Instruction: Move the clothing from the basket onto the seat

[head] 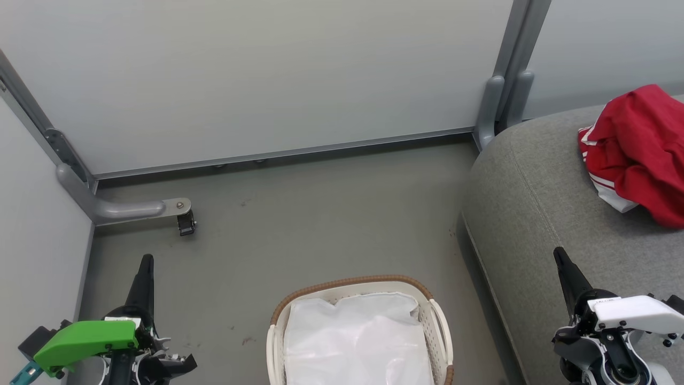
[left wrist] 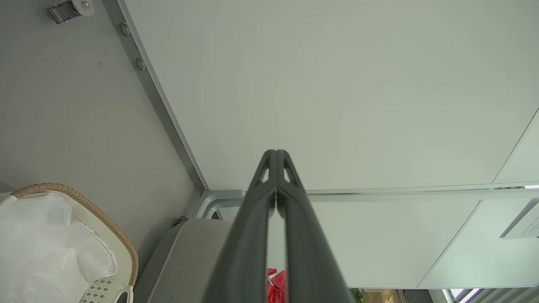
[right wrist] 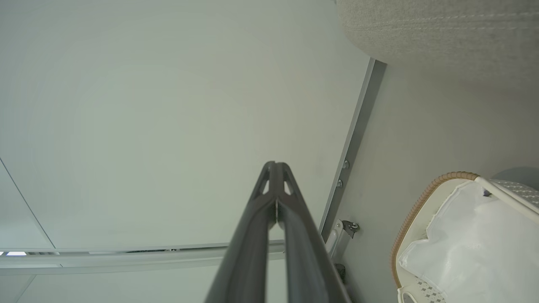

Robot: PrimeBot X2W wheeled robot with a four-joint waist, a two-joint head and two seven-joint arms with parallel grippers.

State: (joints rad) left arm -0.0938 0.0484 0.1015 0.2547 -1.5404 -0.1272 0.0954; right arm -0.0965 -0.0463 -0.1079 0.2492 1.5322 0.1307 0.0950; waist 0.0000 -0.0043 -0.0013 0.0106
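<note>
Since the clothing lies bunched on the seat, well apart from the basket with its white liner, the transfer looks done. I judge the next move calls for no grasp, perhaps a check under the liner. The right end effector hangs over the seat's front edge, nearer the camera than the clothing, pressed together and empty. The left end effector is likewise, over the floor.

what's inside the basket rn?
The basket holds a crumpled white liner sheet; no red fabric shows in it. Anything under the liner is covered, and the basket's near end is cut off. The red clothing lies on the grey seat.
</note>
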